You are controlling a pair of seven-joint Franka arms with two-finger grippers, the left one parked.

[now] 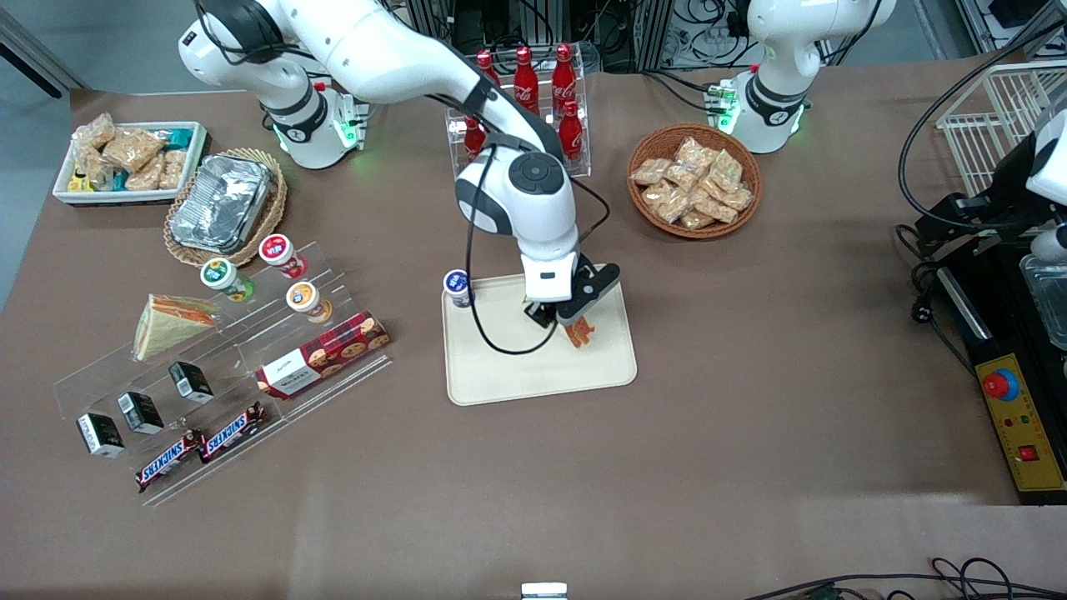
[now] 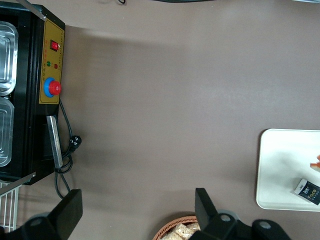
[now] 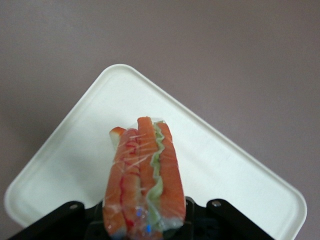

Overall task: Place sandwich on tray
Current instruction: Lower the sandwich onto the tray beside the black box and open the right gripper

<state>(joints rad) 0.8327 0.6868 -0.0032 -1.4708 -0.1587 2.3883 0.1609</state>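
My right gripper hangs well above the cream-beige tray and is shut on the clear-wrapped wedge sandwich. In the right wrist view the sandwich stands on edge between the jaws, its orange, red and green layers showing, with the tray beneath it. Whether the sandwich touches the tray I cannot tell. The tray's corner also shows in the left wrist view.
A small blue-lidded cup stands on the tray's corner. A twin wedge sandwich lies on a clear display rack with cups, a biscuit box and Snickers bars toward the working arm's end. A cola rack and snack basket stand farther from the camera.
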